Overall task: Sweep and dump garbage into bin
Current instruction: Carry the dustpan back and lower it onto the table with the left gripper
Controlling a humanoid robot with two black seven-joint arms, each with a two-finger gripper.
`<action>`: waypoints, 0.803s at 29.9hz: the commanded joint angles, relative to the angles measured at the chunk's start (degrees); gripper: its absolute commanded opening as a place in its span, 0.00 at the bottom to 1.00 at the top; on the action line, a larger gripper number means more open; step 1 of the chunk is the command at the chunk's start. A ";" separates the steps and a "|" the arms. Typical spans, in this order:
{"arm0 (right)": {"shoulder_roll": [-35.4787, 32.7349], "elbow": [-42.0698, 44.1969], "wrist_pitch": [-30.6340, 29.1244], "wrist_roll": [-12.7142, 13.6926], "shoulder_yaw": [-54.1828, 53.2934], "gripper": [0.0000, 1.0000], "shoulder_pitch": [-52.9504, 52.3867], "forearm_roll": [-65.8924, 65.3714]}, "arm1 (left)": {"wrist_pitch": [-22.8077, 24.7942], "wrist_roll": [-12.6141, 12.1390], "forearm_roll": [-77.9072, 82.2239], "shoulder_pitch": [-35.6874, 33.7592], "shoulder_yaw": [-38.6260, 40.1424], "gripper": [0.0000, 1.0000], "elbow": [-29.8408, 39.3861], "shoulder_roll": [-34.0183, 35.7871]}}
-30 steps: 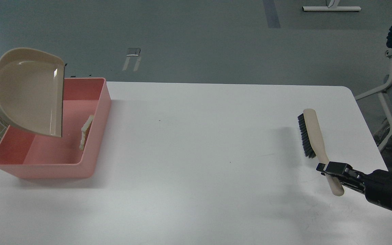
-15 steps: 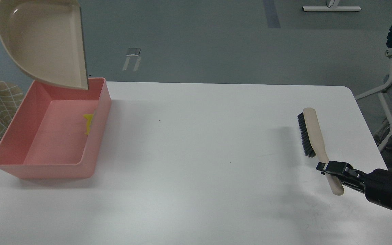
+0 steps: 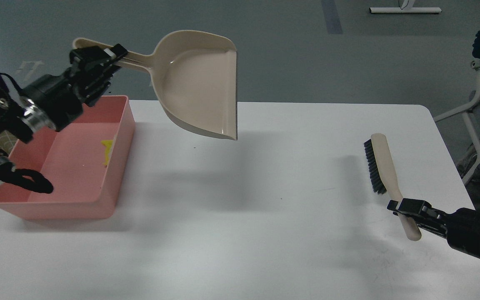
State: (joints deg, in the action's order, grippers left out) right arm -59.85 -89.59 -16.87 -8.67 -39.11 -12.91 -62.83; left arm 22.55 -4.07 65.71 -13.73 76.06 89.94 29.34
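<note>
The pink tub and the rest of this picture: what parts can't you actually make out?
- Head view: pink tub, left part hidden by the left arm.
- Garbage: only a yellow scrap shows, too small for detail.
- Brush handle: partly covered by the right gripper.
- Dustpan handle: partly covered by the left gripper.

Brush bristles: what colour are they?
Black, or very dark grey, on the brush with its beige back and handle; head view shows it.
</note>
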 commanded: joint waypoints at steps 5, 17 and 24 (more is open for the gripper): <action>0.00 -0.15 0.00 0.05 0.00 0.00 0.08 -0.01 | -10.85 0.37 0.30 -0.16 -12.60 0.00 -5.47 -6.49; 0.09 -0.15 0.00 0.05 0.09 0.00 0.17 -0.01 | -14.38 1.43 7.42 -1.74 -16.90 0.00 -15.14 -14.05; 0.09 -0.15 0.00 -0.04 0.18 0.00 0.17 -0.01 | -17.10 3.53 8.73 -1.30 -22.44 0.00 -15.84 -13.88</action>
State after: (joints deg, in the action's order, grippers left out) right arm -59.77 -89.73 -16.88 -8.63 -38.94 -12.72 -62.84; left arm 6.46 -1.43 73.39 -15.17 54.99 74.36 15.40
